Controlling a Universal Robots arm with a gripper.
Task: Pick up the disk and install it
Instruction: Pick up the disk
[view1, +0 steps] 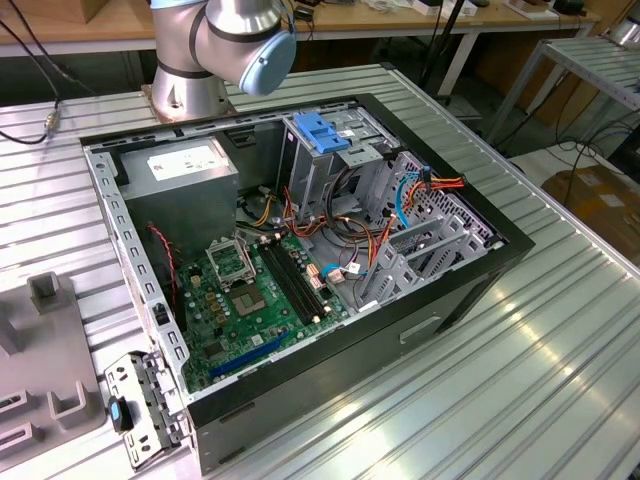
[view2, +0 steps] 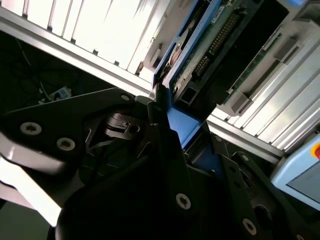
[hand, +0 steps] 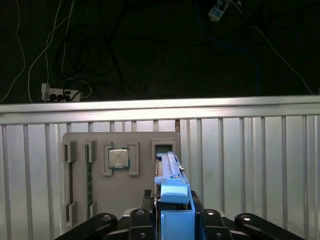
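Here we have the gripper (hand: 171, 205) closed on the disk (hand: 169, 167): in both wrist views its dark fingers (view2: 159, 117) press the blue rail from either side. The disk hangs on edge above the grey parts tray (hand: 142, 200). That tray lies at the exterior view's left, well apart from the drive cage (view1: 325, 150) at the far side of the open computer case (view1: 470, 290).

To do the pick-up well, we judge, the pull should run straight along the slot. The grip should sit square on the rails, so the disk neither tilts nor scrapes the tray walls.

In the tray we count one processor chip (hand: 119, 158) and two long narrow slots. In the case we count one blue-handled cage, one grey power-supply box (view1: 185, 175) and one motherboard (view1: 250, 300).
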